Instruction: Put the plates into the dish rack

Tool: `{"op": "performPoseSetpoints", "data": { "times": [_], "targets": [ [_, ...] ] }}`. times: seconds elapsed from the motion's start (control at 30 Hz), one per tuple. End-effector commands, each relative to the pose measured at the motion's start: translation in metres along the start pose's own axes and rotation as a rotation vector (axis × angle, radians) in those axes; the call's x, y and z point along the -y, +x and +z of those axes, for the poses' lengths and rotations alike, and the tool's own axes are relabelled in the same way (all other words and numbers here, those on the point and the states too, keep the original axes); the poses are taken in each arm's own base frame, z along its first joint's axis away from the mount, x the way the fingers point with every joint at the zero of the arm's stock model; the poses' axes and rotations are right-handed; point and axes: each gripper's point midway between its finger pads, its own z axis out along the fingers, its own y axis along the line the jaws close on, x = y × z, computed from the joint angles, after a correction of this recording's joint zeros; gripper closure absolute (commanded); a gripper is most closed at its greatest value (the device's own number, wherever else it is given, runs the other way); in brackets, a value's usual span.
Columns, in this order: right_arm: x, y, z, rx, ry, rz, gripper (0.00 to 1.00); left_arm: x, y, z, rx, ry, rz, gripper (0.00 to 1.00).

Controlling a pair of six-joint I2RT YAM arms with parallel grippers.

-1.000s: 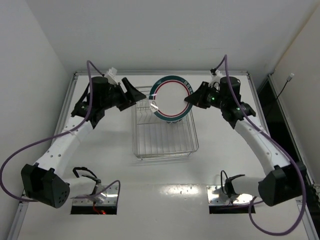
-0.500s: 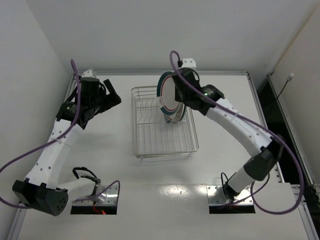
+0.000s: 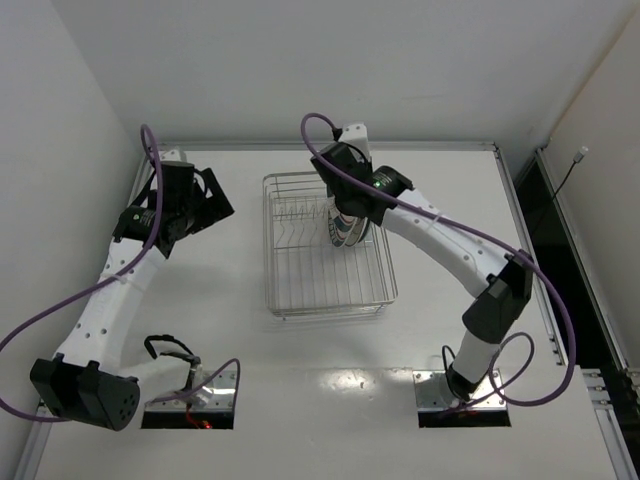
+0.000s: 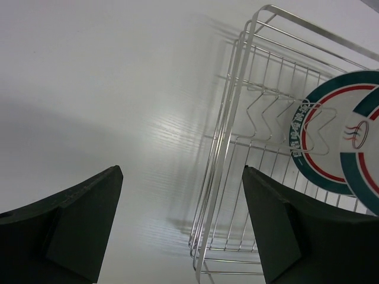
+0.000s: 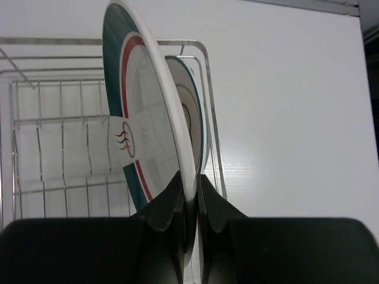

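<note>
The right gripper (image 5: 188,188) is clamping both fingers on the rim of a white plate (image 5: 139,112) with green-and-red rim bands, one finger on each face. This plate is standing on edge, close to upright, inside the outline of the dish rack (image 3: 300,290), toward its far right part. Its lower edge is hidden behind the fingers, so it cannot be told whether it is sitting between the prongs (image 4: 266,112).

A second banded plate (image 5: 194,121) is standing on edge just beside the gripped one, on the side facing away from the right wrist camera. Whether the two plates are touching cannot be told. The right arm is reaching across the rack from the right.

The left gripper (image 4: 180,171) is hovering over the bare table (image 4: 118,89) to the left of the rack, with its fingers spread wide apart and nothing between them. It is well apart from both plates.
</note>
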Motion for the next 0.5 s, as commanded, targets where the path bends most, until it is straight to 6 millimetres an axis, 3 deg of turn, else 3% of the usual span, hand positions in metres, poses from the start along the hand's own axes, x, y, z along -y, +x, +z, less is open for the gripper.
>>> {"op": "performPoseSetpoints", "data": {
  "times": [0.0,0.13,0.17,0.33,0.47],
  "targets": [
    [0.006,-0.024,0.001,0.074,0.11,-0.009,1.0,-0.002,-0.004,0.0,0.015,0.009,0.009,0.2],
    [-0.01,-0.023,0.015,0.05,0.148,-0.042,1.0,-0.002,-0.003,0.003,0.007,0.004,0.02,0.2],
    [-0.017,-0.014,0.027,0.028,0.168,-0.068,1.0,-0.005,-0.004,0.003,0.01,-0.002,0.023,0.2],
    [-0.034,0.001,0.034,-0.012,0.183,-0.104,1.0,-0.009,0.001,0.005,-0.013,-0.017,0.039,0.2],
    [-0.051,0.02,0.038,-0.078,0.096,-0.092,1.0,-0.013,0.001,0.005,-0.019,-0.029,0.035,0.2]
  ]
}}
